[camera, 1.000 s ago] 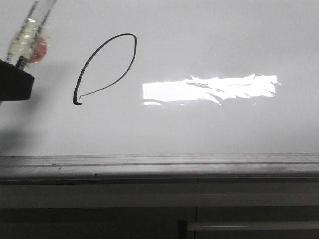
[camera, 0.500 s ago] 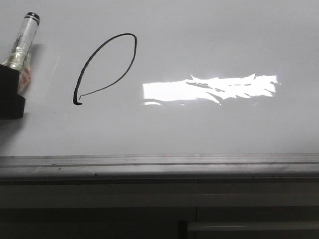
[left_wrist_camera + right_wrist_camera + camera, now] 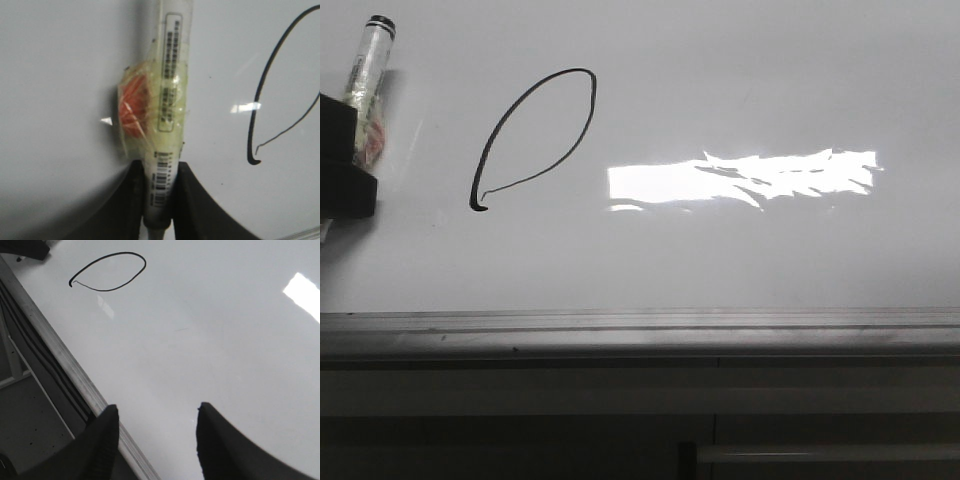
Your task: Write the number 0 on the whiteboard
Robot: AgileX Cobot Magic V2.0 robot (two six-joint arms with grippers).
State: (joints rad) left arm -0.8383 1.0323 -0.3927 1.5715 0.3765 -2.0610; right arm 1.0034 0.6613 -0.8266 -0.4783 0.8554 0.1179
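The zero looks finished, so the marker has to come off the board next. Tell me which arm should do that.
Left. The left gripper is shut on the marker, beside the number 0 on the whiteboard. The right gripper is open, holds nothing and hangs over the board's near edge, farther from the marker.

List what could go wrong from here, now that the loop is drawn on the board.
1. The left pincer holds the taped clear marker by one end only; it might slip or tilt.
2. The thin black slanted loop lies close beside the marker on the glossy white board; a stray sweep could smear it.
3. The open right pincer hangs over the grey frame edge and may clip it.
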